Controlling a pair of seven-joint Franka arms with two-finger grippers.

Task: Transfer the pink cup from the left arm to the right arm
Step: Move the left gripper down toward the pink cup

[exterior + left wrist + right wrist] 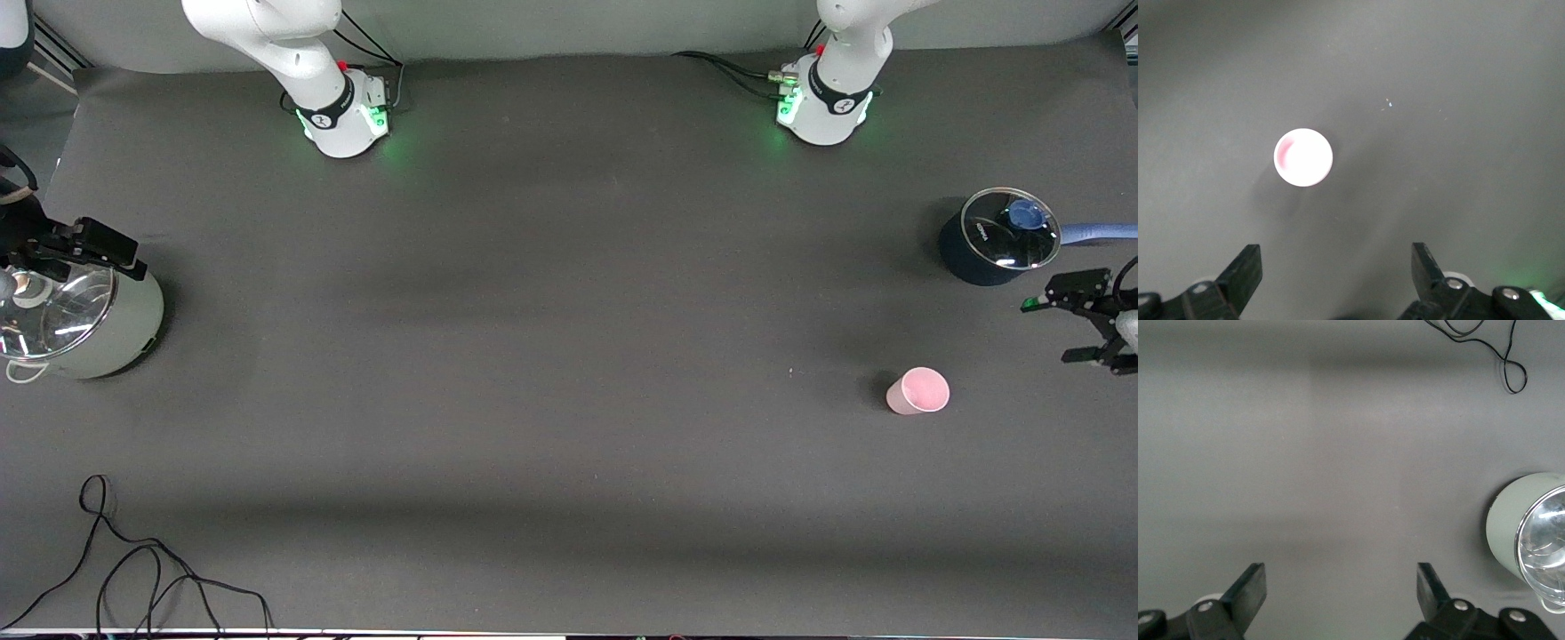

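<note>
The pink cup [918, 391] stands upright, mouth up, on the grey table toward the left arm's end. It also shows in the left wrist view [1303, 157], on the table ahead of the fingers and apart from them. My left gripper [1051, 331] [1337, 263] is open and empty, in the air over the left arm's end of the table, to one side of the cup. My right gripper [111, 253] [1341, 583] is open and empty, over the right arm's end of the table by the pale green pot.
A dark blue pot with a glass lid [997, 238] and a pale blue handle [1102, 233] stands farther from the front camera than the cup. A pale green pot with a glass lid [84, 320] [1525, 527] stands at the right arm's end. A black cable [133, 569] [1508, 363] lies near the front edge.
</note>
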